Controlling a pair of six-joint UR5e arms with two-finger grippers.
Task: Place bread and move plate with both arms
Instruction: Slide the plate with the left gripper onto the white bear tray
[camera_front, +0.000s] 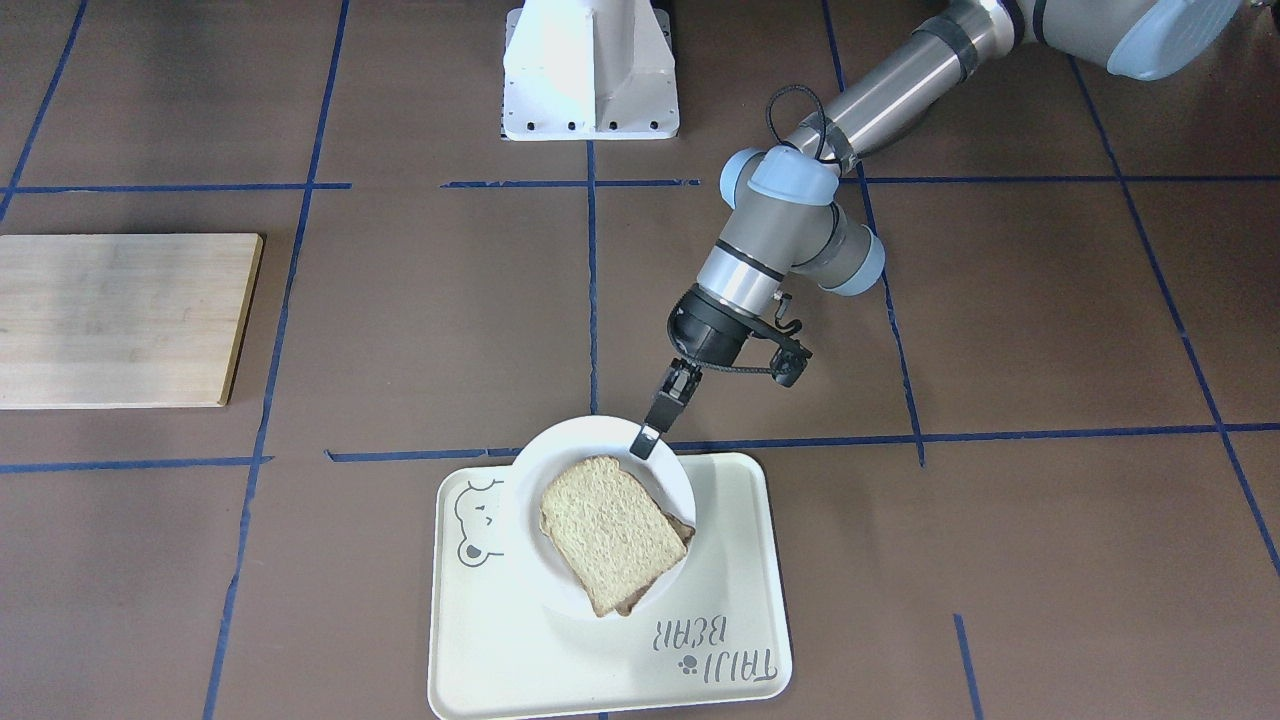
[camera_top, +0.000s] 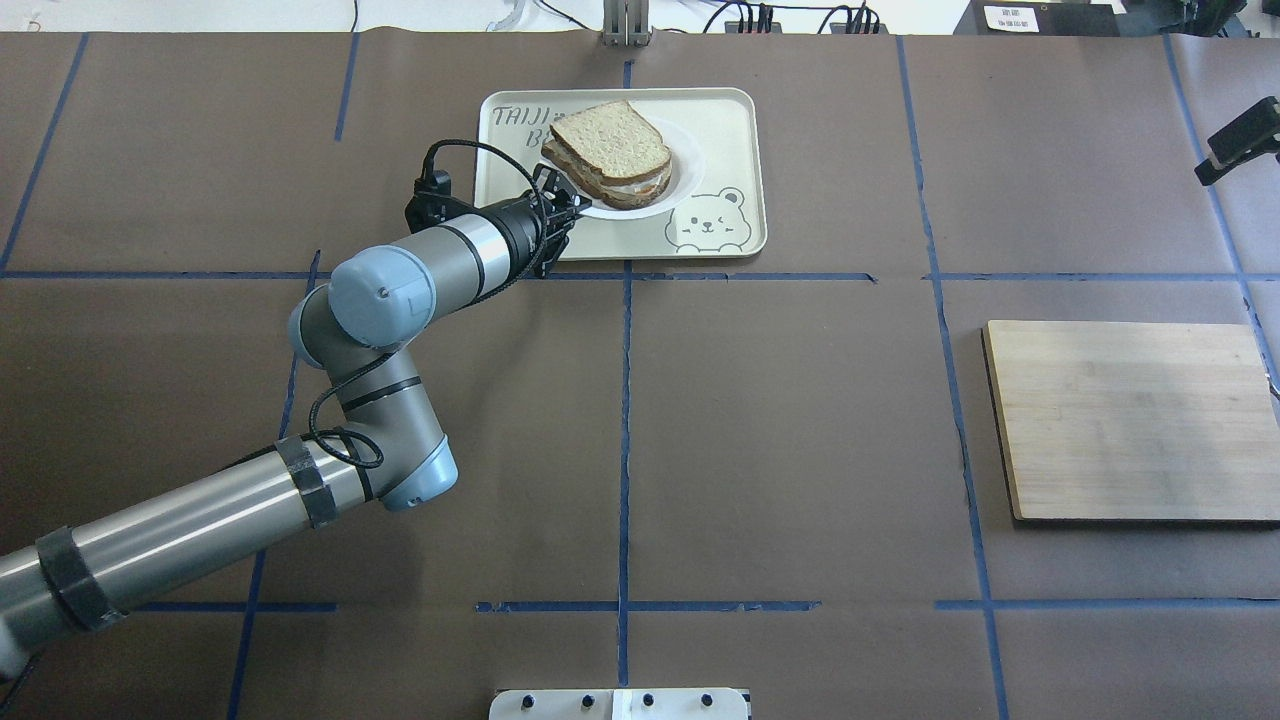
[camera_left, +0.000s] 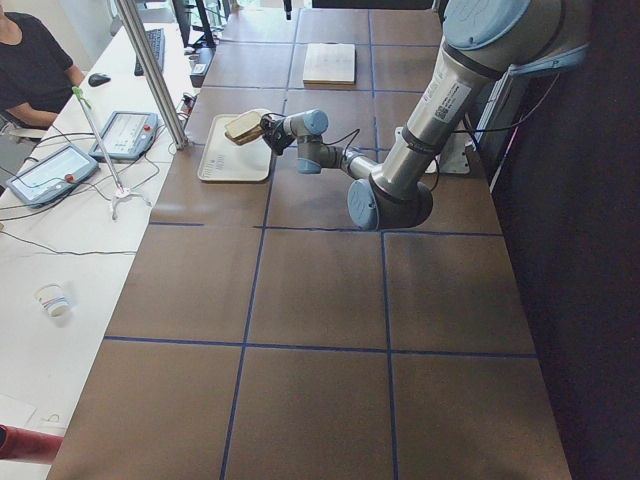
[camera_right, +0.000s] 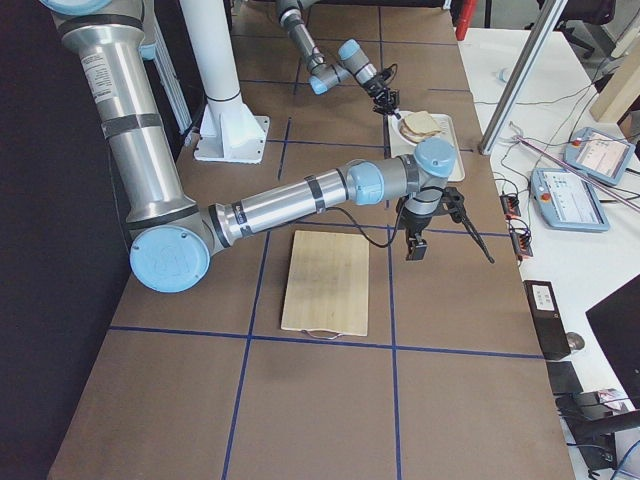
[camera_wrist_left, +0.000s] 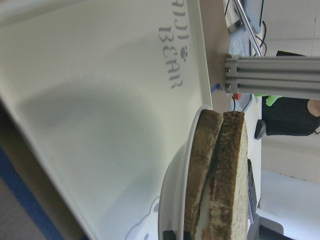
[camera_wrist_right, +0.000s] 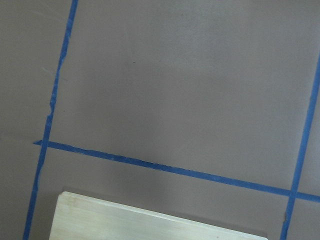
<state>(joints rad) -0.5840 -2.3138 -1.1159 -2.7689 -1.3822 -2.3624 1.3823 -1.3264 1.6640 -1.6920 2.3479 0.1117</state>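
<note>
The bread (camera_front: 610, 530) lies as the top slice of a sandwich on the white plate (camera_front: 560, 455). Both also show in the overhead view, the bread (camera_top: 610, 140) and the plate (camera_top: 688, 165). My left gripper (camera_front: 643, 440) is shut on the plate's rim on the side towards the robot and seems to hold the plate slightly above the cream bear tray (camera_front: 720, 640). In the left wrist view the bread (camera_wrist_left: 234, 170) and plate (camera_wrist_left: 175, 200) stand edge-on. My right gripper (camera_right: 415, 245) hangs over bare table beyond the wooden board; it is open.
A wooden cutting board (camera_top: 1125, 420) lies on the robot's right side, and its corner shows in the right wrist view (camera_wrist_right: 150, 222). The white base (camera_front: 590, 70) stands at the robot's edge. An aluminium post (camera_left: 150, 70) and operator desks stand beyond the tray.
</note>
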